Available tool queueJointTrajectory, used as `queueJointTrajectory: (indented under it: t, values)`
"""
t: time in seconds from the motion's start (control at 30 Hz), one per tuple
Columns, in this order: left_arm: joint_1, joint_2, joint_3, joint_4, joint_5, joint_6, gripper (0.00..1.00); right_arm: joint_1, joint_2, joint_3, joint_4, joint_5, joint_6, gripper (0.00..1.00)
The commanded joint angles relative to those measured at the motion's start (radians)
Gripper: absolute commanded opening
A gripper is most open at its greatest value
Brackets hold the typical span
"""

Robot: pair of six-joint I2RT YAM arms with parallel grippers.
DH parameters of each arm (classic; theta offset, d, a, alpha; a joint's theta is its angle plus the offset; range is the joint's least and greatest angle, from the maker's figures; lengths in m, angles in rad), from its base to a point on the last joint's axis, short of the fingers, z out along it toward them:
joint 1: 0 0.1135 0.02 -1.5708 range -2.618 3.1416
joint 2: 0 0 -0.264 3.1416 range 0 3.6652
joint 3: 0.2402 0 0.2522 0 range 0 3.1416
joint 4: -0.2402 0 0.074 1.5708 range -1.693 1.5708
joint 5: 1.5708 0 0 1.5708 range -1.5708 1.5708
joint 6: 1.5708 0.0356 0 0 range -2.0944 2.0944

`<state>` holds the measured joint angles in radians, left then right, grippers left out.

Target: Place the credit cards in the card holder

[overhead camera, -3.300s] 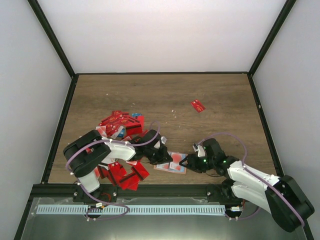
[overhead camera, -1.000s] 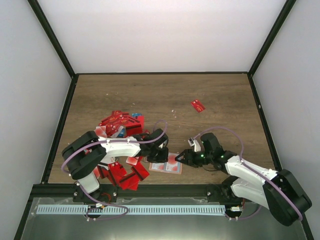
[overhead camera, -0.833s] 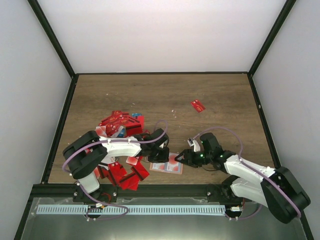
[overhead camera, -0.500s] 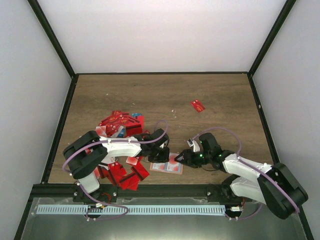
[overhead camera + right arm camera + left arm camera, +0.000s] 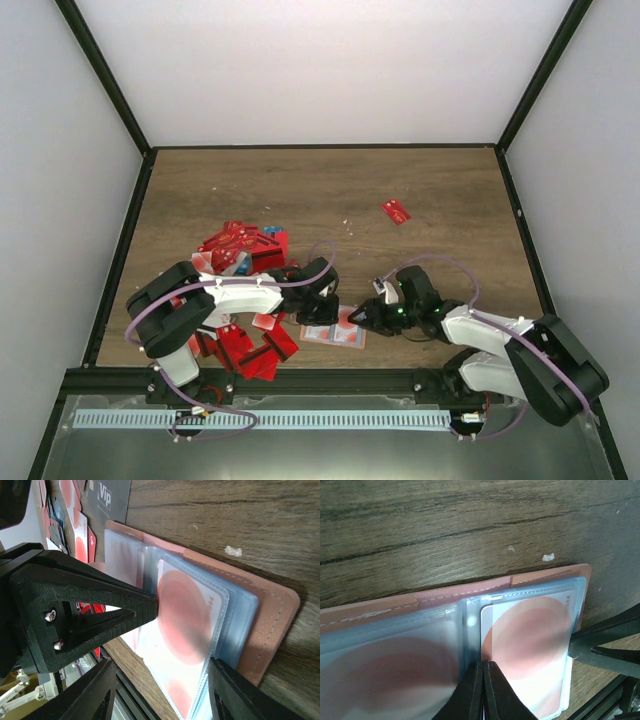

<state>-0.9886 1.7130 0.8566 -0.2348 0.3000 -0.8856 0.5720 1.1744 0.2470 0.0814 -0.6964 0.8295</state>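
The card holder (image 5: 345, 336) lies open on the table between the two arms, its salmon cover (image 5: 470, 587) edging clear blue-tinted sleeves. A pale card with a pink circle (image 5: 530, 640) sits inside the right sleeve. My left gripper (image 5: 483, 677) is shut, its tips pressed on the sleeve beside that card's inner edge (image 5: 322, 318). My right gripper (image 5: 165, 692) is open, its fingers astride the sleeve's outer end (image 5: 361, 318). The same card (image 5: 185, 615) and holder cover (image 5: 272, 605) show in the right wrist view. Red credit cards (image 5: 240, 250) lie heaped to the left.
More red cards (image 5: 250, 345) lie near the left arm's base. One red card (image 5: 396, 211) lies alone at the far right. A grey "Vip" card (image 5: 112, 495) lies beyond the holder. The table's front edge (image 5: 330, 372) runs close below the holder.
The right gripper has crept a little left, closer onto the holder's right end. The left gripper has stayed shut and pressed on the sleeve.
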Motion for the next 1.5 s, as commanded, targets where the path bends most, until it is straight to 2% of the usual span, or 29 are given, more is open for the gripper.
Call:
queueJointTrajectory:
  t: [0.0, 0.23, 0.5, 0.87, 1.2, 1.47]
  values:
    - [-0.012, 0.028, -0.016, -0.005, -0.006, -0.002, 0.04, 0.006, 0.008, -0.012, 0.017, 0.009, 0.002, 0.53]
    - [-0.014, 0.026, -0.019, -0.002, -0.005, -0.004, 0.04, 0.006, 0.014, -0.015, 0.030, 0.003, 0.008, 0.53]
    - [-0.015, 0.027, -0.021, 0.008, 0.004, -0.007, 0.04, 0.007, 0.006, -0.026, 0.130, -0.076, 0.037, 0.52]
    - [-0.016, -0.003, -0.010, -0.012, -0.012, -0.008, 0.04, 0.015, -0.053, -0.005, 0.107, -0.095, 0.041, 0.52]
    - [-0.007, -0.101, 0.005, -0.071, -0.060, -0.017, 0.04, 0.065, 0.027, 0.036, 0.147, -0.083, 0.054, 0.52]
    - [0.032, -0.248, -0.028, -0.154, -0.115, -0.023, 0.04, 0.138, 0.117, 0.129, 0.139, -0.045, 0.066, 0.52]
